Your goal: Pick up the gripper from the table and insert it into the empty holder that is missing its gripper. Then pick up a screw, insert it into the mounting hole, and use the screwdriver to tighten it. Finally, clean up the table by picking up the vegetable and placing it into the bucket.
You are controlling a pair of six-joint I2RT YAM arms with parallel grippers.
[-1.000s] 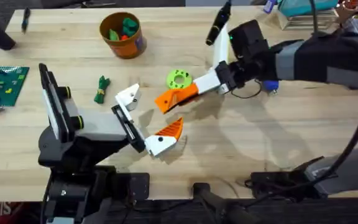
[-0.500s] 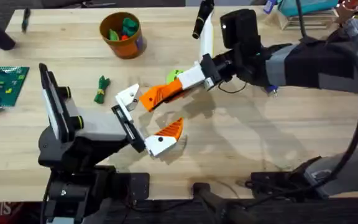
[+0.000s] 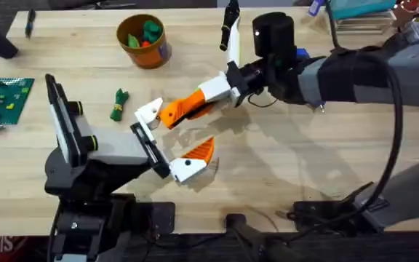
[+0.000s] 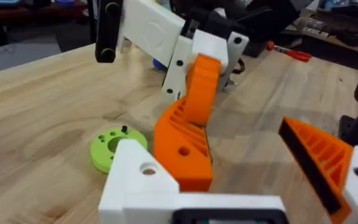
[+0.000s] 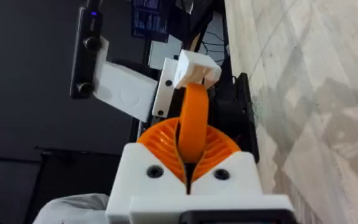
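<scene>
- The right pincer (image 3: 195,104) pinches the gripper (image 3: 172,111), an orange ribbed wedge, between its orange pads; in the right wrist view the gripper (image 5: 192,127) stands clamped edge-on between them.
- The gripper's far end sits right at the holder (image 3: 150,113), the bare white finger mount of the left pincer (image 3: 167,138); whether it is seated, I cannot tell.
- The left pincer is spread: the holder on one side, a white mount bearing an orange tip (image 3: 198,151) on the other, apart from the gripper.
- In the left wrist view the gripper (image 4: 182,146) hangs just beside the holder (image 4: 138,183), with the lime-green disc (image 4: 114,146) on the tabletop (image 4: 36,124) behind.
- The vegetable (image 3: 118,104) lies beyond the holder, away from the right arm.
- The bucket (image 3: 142,41) stands well beyond the vegetable, toys inside.
</scene>
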